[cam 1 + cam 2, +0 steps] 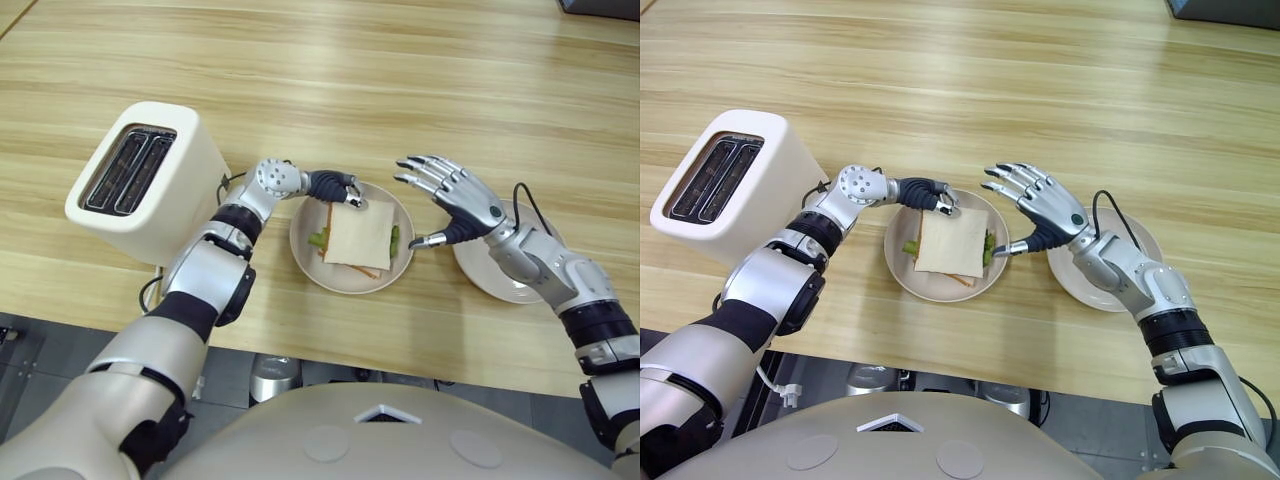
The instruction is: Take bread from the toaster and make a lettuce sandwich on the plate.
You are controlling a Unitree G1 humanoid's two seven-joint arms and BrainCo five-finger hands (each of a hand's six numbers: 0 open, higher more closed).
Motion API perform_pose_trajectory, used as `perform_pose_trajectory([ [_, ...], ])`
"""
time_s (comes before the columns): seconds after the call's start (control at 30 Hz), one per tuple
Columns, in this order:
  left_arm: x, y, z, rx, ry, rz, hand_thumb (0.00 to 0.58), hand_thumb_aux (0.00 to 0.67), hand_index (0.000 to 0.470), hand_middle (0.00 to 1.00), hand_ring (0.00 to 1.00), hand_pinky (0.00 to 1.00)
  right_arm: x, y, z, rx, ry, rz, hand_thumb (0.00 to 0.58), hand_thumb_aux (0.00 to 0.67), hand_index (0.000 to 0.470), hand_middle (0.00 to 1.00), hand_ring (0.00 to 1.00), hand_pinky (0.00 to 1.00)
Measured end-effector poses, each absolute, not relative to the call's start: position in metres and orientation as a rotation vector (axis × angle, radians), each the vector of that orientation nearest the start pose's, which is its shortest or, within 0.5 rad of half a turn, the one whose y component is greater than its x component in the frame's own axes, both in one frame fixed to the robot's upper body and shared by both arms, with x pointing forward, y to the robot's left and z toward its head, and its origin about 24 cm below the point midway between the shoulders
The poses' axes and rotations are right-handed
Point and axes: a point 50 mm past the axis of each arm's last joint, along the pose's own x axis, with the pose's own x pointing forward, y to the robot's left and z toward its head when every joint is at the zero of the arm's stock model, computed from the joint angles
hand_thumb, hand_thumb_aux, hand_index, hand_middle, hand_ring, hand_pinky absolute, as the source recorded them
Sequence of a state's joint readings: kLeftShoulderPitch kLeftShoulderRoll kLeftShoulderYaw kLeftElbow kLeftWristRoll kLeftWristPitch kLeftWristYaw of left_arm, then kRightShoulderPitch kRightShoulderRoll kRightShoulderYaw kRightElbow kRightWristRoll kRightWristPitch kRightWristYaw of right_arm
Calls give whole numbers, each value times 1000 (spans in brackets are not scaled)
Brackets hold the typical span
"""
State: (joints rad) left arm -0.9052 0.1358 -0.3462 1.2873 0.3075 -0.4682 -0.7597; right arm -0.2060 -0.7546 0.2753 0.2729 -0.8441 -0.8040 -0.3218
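Light wood table (400,70): left hand (333,186) pinching the bread (358,235) corner, right hand (465,200) spread wide opposite, toaster (150,185) left of both.

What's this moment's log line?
sandwich assembled on plate | left hand at sandwich corner | right hand open beside plate

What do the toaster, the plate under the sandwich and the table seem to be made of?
Toaster: cream casing with a matte finish, probably plastic or painted metal. It has a soft sheen, rounded corners and dark slots.
Plate: beige and smooth, likely ceramic or melamine. The look leaves it open.
Table: light wood or wood-look laminate, with long grain lines and a satin finish.
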Motion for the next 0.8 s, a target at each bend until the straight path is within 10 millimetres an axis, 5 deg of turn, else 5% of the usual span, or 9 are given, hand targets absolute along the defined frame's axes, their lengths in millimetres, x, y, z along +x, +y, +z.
perform_pose_trajectory([
  [0.33, 349, 74, 38, 768, 219, -1179, 580, 670, 460, 1000, 1000, 1000, 230, -174, 62, -1385, -753, 845, 0, 0, 0, 0, 0, 0],
  [0.8, 346, 69, 32, 773, 233, -1173, 580, 670, 460, 1000, 1000, 1000, 228, -172, 44, -1428, -455, 1096, 0, 0, 0, 0, 0, 0],
])
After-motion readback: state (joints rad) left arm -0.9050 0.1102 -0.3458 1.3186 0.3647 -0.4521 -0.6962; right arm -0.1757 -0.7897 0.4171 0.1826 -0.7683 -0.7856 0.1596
